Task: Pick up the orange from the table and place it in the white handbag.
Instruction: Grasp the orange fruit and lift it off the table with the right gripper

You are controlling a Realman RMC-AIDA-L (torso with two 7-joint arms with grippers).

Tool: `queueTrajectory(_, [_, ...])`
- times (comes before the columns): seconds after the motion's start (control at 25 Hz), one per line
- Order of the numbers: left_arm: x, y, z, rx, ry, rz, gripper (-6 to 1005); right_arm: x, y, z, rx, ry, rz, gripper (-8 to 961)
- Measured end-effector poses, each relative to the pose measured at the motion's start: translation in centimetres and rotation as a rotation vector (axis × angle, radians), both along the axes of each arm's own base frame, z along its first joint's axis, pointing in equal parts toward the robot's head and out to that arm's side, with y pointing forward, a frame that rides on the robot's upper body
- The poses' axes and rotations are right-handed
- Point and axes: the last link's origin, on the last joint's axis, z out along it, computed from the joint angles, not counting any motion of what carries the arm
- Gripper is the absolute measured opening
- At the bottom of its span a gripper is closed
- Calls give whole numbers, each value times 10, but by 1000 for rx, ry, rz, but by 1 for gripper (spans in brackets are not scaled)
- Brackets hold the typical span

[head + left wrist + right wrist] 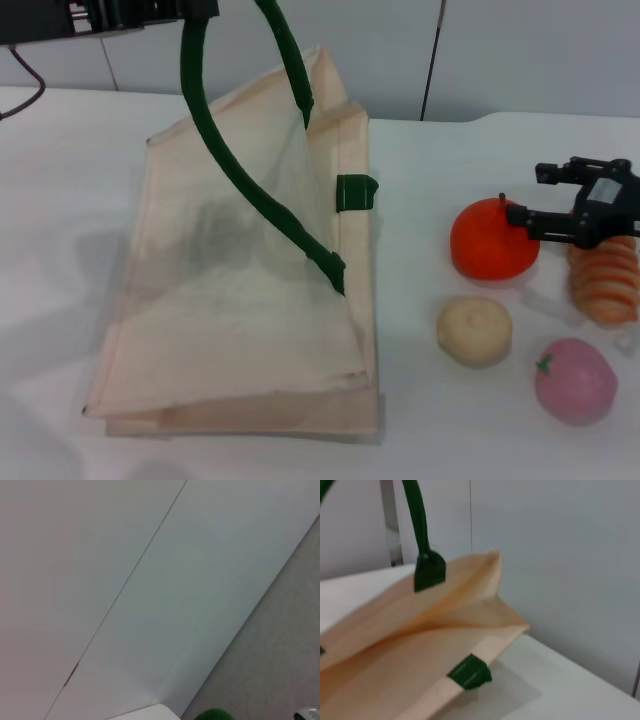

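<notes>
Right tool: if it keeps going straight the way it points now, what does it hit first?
Most likely the orange. In the head view the right tool points left with its tips at the orange's right edge; the white handbag lies farther along. Height above the fruit is unclear.

No words, labels, brand marks or numbers can be read anywhere, neither on the white handbag [240, 300] (plain cream cloth with green handles) nor on the orange [492, 240] or the table [60, 200].
</notes>
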Motion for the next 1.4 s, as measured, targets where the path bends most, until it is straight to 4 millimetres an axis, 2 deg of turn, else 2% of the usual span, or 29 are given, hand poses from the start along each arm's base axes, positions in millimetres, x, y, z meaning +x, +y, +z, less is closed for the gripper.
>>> queueTrajectory(0.2, [1, 0, 0, -4, -3, 0, 137, -4, 8, -13, -16, -45, -16, 785])
queueTrajectory(0.44, [2, 0, 0, -8, -7, 4, 137, -6, 9, -18, -35, -64, -11, 803])
queueTrajectory(0.64, [3, 1, 1, -12, -12, 6, 137, -7, 11, -24, -57, -96, -18, 893])
queueTrajectory(1.0, [5, 1, 4, -7, -34, 4, 137, -10, 17, -37, -71, -136, -34, 889])
queueTrajectory(1.4, [3, 0, 4, -5, -37, 6, 137, 0, 21, -41, -56, -205, -78, 884])
